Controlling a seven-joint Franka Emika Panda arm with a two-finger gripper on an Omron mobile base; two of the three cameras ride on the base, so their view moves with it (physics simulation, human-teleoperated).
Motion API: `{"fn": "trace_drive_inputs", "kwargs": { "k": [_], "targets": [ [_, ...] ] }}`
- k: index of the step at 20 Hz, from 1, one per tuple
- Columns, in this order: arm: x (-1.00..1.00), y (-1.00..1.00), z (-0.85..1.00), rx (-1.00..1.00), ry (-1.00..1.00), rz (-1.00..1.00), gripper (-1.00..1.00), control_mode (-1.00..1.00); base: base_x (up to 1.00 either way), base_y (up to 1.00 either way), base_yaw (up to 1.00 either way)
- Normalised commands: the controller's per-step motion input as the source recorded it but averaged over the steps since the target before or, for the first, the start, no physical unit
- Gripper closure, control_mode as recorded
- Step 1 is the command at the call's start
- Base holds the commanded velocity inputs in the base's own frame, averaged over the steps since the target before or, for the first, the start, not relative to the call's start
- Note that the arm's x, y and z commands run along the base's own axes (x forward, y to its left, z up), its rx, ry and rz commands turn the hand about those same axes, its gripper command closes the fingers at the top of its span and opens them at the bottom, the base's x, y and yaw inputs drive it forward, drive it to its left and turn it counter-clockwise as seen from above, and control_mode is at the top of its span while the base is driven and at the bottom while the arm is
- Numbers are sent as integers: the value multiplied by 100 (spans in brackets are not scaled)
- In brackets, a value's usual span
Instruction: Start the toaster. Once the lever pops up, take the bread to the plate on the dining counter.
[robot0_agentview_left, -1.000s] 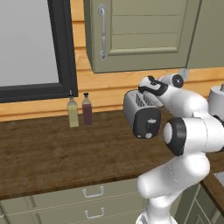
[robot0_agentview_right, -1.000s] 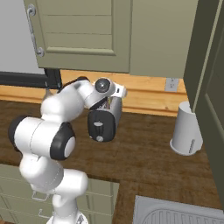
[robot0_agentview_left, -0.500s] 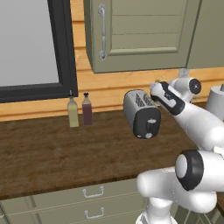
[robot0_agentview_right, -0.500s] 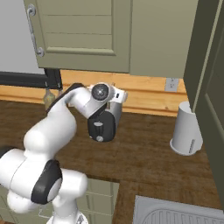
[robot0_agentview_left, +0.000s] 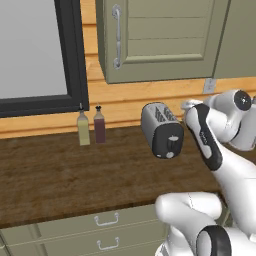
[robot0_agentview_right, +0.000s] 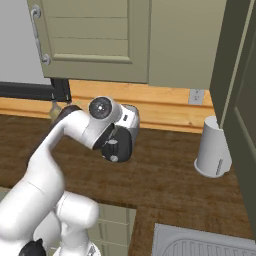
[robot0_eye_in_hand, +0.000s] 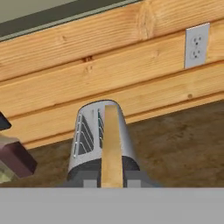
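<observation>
Bread (robot0_eye_in_hand: 112, 146), edge-on, is clamped in the claw above the unlabelled toaster (robot0_agentview_left: 161, 129).

Two base views flanking the arm, both facing the toaster (robot0_agentview_left: 161, 129), hand view close above it

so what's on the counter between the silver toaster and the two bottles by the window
Nothing: in the left base view only bare dark wood countertop runs from the dark red bottle and yellow-green bottle to the rounded silver-grey toaster.

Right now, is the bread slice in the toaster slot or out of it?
Out. In the hand view the bread stands edge-on above the toaster.
</observation>
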Motion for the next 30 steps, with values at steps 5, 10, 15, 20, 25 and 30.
{"fn": "trace_drive_inputs", "kwargs": {
  "k": [5, 10, 15, 20, 25, 30],
  "targets": [
    [-90, 29, 6, 0, 12, 0, 100, -100, 0, 0, 0],
    [-56, 59, 0, 0, 10, 0, 100, -100, 0, 0, 0],
    [-26, 65, 0, -4, 9, 0, 100, -100, 0, 0, 0],
    [-5, 73, 0, -16, 2, 0, 100, -100, 0, 0, 0],
    [-18, 15, 0, -6, 0, 0, 100, -100, 0, 0, 0],
    [-11, 1, 0, 0, 0, 0, 100, 100, -51, 16, 0]
  ]
}}
